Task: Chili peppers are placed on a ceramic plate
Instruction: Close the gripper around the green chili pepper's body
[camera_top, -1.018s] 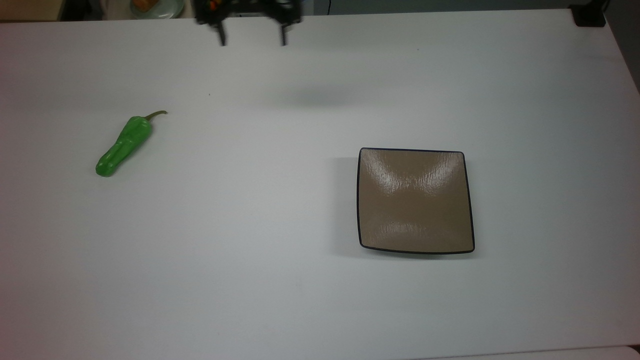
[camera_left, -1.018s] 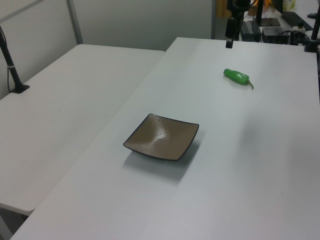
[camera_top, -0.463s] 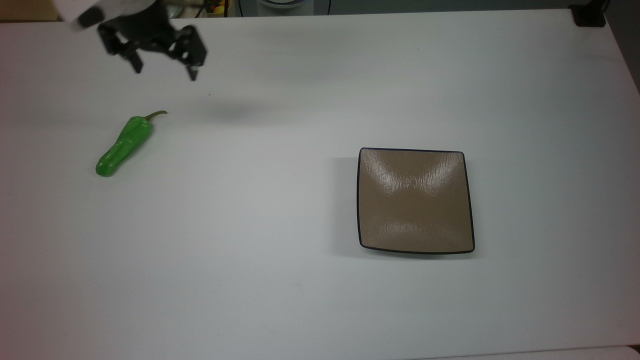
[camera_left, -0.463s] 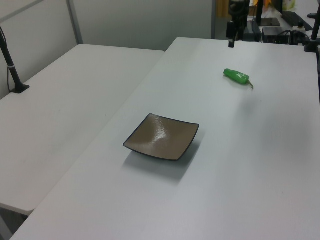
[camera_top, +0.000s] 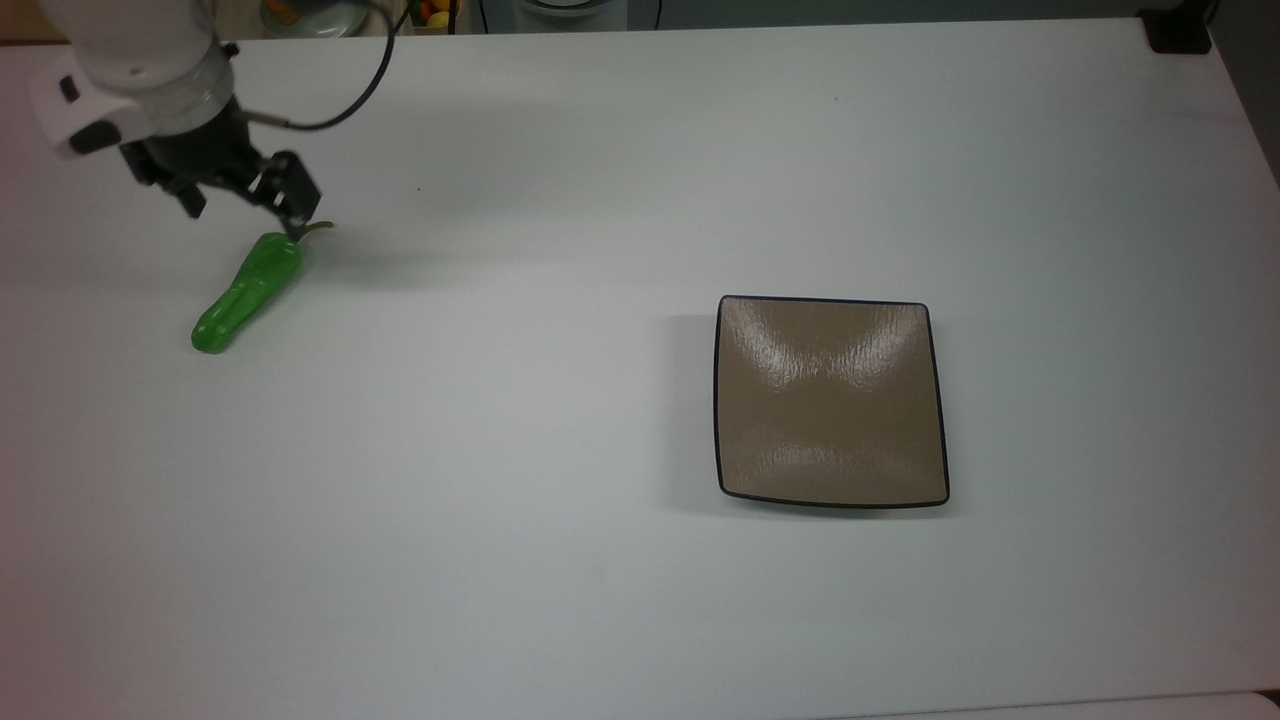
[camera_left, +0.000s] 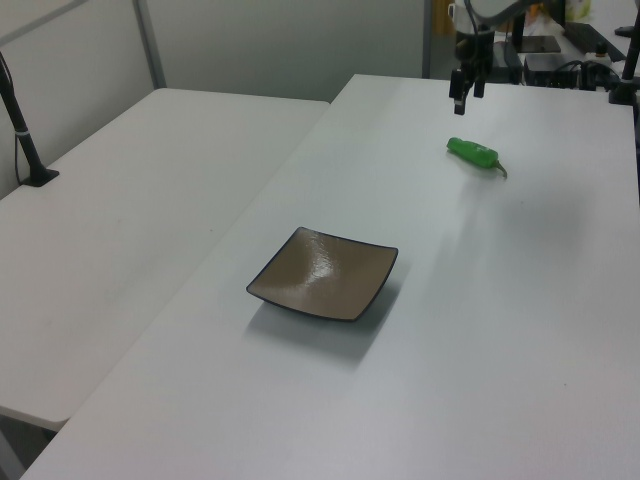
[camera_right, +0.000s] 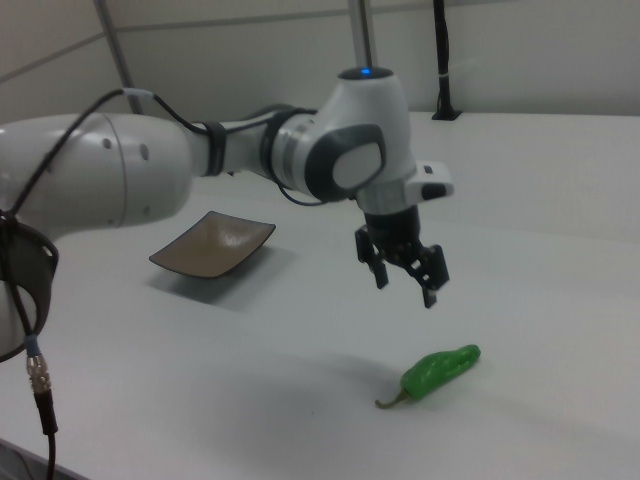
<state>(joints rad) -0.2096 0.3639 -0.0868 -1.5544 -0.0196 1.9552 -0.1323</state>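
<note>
A bright green chili pepper (camera_top: 247, 291) lies on the white table at the top view's left, its thin stem pointing up-right; it also shows in the left view (camera_left: 472, 152) and the right view (camera_right: 440, 370). The square tan ceramic plate (camera_top: 830, 400) sits empty at the top view's right, seen too in the left view (camera_left: 322, 274) and the right view (camera_right: 211, 244). My gripper (camera_top: 245, 212) hangs open above the pepper's stem end, clear of it (camera_right: 405, 284), (camera_left: 467, 92).
The white table (camera_top: 560, 560) has wide bare room between pepper and plate. A cable trails from the arm (camera_top: 350, 95). A black mount (camera_top: 1178, 32) stands at the top view's far right corner. Clutter lies beyond the back edge.
The gripper has swung to the top view's left and come down, from the table's back edge to just above the pepper's stem end. Pepper and plate have not moved.
</note>
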